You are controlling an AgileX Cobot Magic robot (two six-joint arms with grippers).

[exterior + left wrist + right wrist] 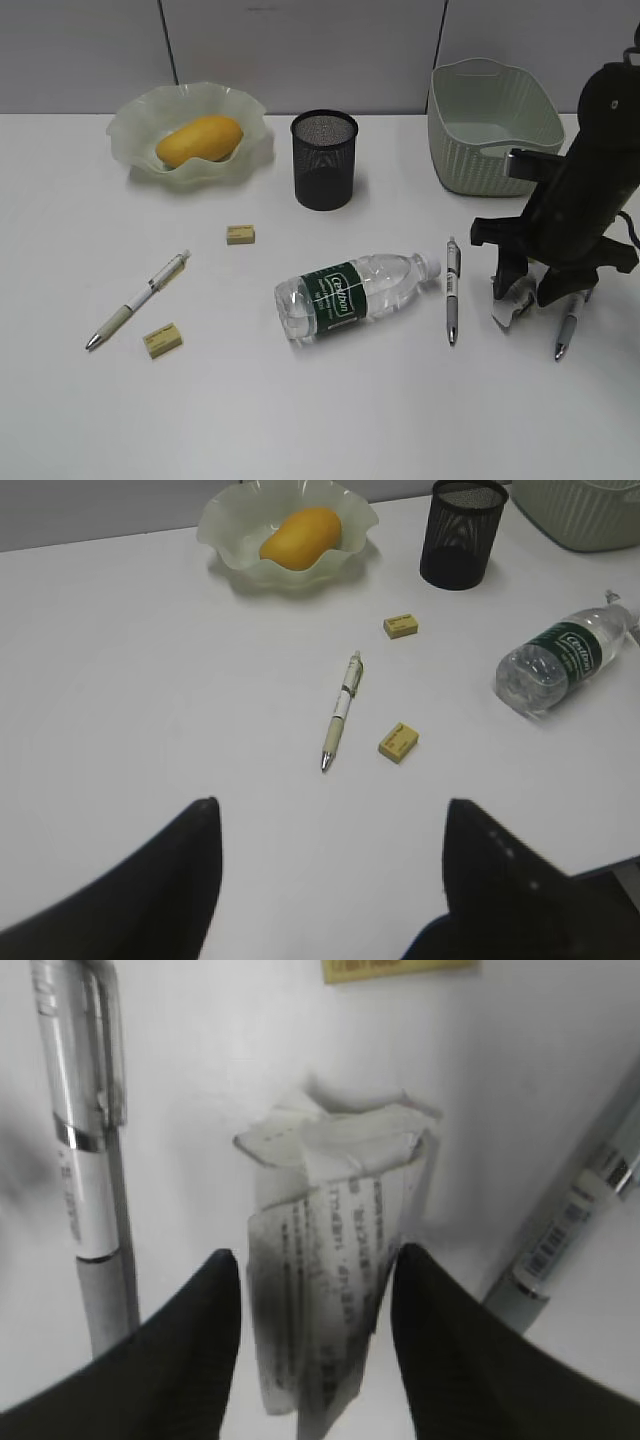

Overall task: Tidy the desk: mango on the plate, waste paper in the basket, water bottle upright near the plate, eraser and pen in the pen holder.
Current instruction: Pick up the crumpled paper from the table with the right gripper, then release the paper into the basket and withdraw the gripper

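Paper lies on the desk between my right fingers. Left view: my left fingers stand wide over bare desk, holding nothing. Right view: my right fingers stand open on either side of the paper, not yet gripping it.

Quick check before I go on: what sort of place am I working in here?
Most likely an office desk or cubicle mock-up: a plain white desk backed by grey partition panels, with stationery on it, namely a mesh pen holder, pens and erasers.
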